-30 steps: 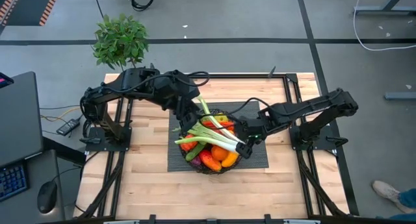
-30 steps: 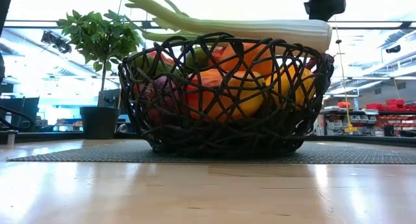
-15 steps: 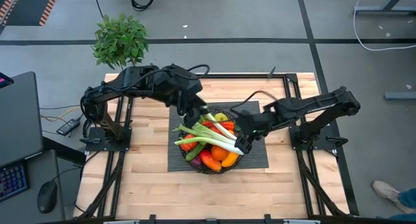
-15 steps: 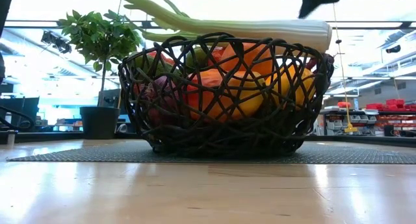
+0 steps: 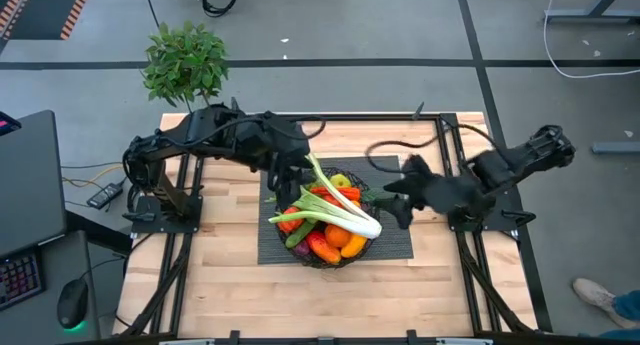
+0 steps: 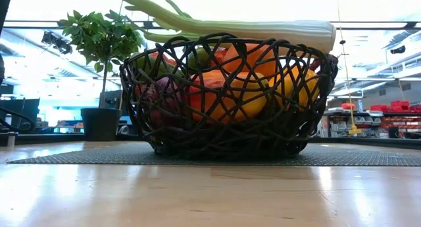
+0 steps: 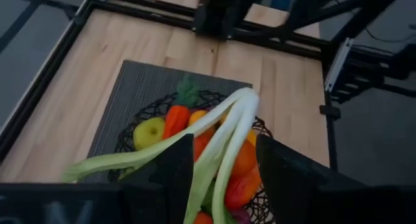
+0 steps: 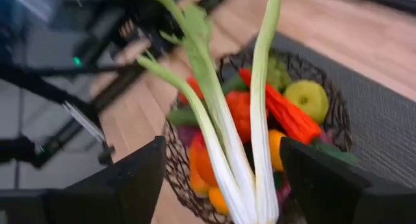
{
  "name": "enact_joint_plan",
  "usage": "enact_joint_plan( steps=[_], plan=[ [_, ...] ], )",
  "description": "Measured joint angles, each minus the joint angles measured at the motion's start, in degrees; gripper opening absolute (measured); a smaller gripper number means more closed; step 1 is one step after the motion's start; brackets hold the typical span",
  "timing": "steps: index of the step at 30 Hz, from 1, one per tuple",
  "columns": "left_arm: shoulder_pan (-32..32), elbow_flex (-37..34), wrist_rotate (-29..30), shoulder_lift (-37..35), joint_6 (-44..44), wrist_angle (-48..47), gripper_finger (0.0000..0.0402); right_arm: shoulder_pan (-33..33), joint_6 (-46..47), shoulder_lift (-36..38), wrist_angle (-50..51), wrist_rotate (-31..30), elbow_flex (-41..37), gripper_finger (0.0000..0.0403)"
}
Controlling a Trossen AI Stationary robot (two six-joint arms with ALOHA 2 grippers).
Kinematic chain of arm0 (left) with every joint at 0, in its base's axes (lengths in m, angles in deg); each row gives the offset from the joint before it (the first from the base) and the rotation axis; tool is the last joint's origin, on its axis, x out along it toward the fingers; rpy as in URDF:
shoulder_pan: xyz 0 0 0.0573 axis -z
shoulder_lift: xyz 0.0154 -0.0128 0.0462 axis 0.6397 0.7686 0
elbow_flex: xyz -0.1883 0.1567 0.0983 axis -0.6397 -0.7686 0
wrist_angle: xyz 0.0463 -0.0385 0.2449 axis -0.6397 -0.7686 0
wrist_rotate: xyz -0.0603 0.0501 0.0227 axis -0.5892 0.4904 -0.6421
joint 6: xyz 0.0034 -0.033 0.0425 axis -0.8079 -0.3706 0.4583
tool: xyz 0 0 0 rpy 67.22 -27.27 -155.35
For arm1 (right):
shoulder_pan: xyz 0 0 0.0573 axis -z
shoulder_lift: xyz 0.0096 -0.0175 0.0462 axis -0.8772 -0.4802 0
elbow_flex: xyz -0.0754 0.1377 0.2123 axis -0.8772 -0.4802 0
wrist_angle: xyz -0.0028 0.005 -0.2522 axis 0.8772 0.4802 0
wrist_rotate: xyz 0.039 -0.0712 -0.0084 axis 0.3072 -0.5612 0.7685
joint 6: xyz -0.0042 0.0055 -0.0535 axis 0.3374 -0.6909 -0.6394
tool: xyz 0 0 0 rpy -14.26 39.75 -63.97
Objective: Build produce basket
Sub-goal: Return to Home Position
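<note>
The black wire basket (image 5: 330,264) (image 6: 223,131) stands on a grey mat, heaped with produce (image 5: 340,241): oranges, red peppers and a yellow-green fruit. A long white-green leek (image 5: 347,212) (image 6: 250,28) lies across the heap. Its white end (image 6: 321,35) rests over the basket's right rim and its green leaves rise toward the far left. My left gripper (image 5: 292,180) (image 7: 221,146) hovers open above those leaves, which show between its fingers. My right gripper (image 5: 395,207) (image 8: 222,146) is open to the right of the basket, clear of the leek.
A leafy potted plant (image 5: 185,60) (image 6: 102,43) stands off the table's far left corner. The grey mat (image 5: 395,247) lies under the basket. Black frame rails (image 5: 455,145) run along the table's sides. Bare wood (image 5: 320,305) stretches to the near edge.
My right gripper has risen and drawn back from the leek's white end toward the table's right edge, passing out of the low view. My left gripper has rolled a little above the basket. The leek and the basket have stayed where they were.
</note>
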Motion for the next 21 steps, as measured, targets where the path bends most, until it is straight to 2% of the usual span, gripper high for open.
enact_joint_plan(
  steps=[3, 8, 11, 17, 21],
  plan=[
    [0.04, 0.00, -0.25, 0.00, 1.45, -0.04, 0.0171, -3.91, 3.18, 4.12, -3.51, -5.15, -5.80, 0.0273],
    [-0.01, -2.10, -2.71, -0.28, 2.36, -0.04, 0.0144, -8.71, 6.14, 10.25, -11.24, -7.35, -15.45, 0.0219],
    [0.04, -9.87, -3.01, -2.42, 1.65, 2.79, 0.0108, -10.37, 4.86, 13.56, -16.18, -8.88, -19.11, 0.0177],
    [-0.18, -29.27, -4.01, -10.36, -5.56, 21.84, 0.0020, -10.90, -2.26, 18.55, -19.17, -8.58, -20.32, 0.0084],
    [-0.49, -38.92, -4.13, -17.04, -7.76, 31.57, 0.0009, -10.10, -4.61, 20.82, -16.59, -6.73, -20.32, 0.0020]
  ],
)
